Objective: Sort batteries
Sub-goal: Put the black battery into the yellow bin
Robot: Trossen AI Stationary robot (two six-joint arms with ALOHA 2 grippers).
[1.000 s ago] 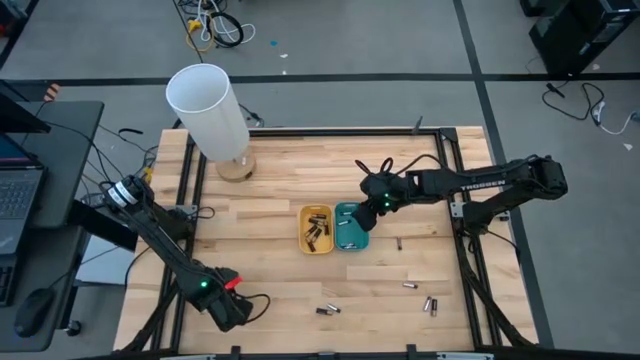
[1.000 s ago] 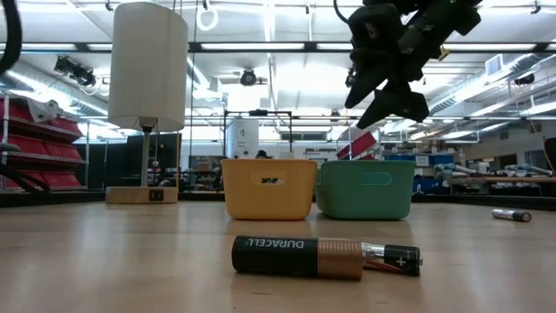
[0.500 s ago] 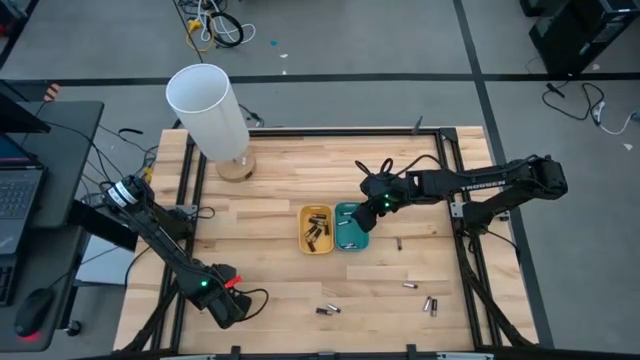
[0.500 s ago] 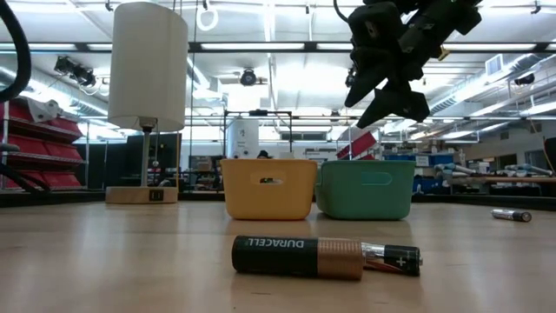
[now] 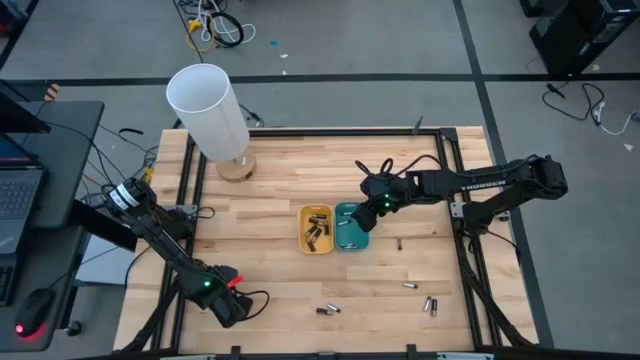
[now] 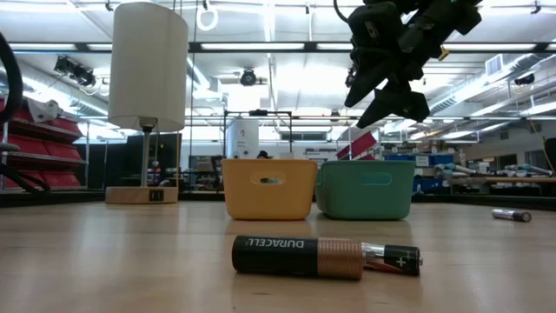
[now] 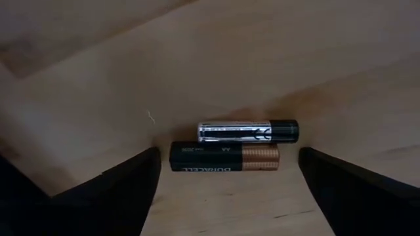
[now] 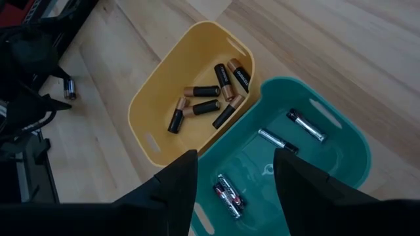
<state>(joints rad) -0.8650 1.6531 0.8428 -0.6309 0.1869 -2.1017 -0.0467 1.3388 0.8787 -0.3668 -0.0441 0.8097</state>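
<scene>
You are hovering the left gripper (image 7: 226, 180), jaws wide, over two touching batteries (image 7: 225, 157) on the tabletop (image 7: 216, 59): small, rigid, slick, likely rolling, so pinch the copper-ended one mid-barrel

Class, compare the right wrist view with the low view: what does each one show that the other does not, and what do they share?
Only the right wrist view looks down into the trays: six black-and-copper batteries lie in the yellow tray, and slimmer silvery ones in the teal tray.

Only the low view shows the trays' side walls, the lamp, a Duracell battery lying close up with a slimmer cell behind it, and the right gripper hanging above the teal tray.

Both show the two trays side by side on the wooden table.
</scene>
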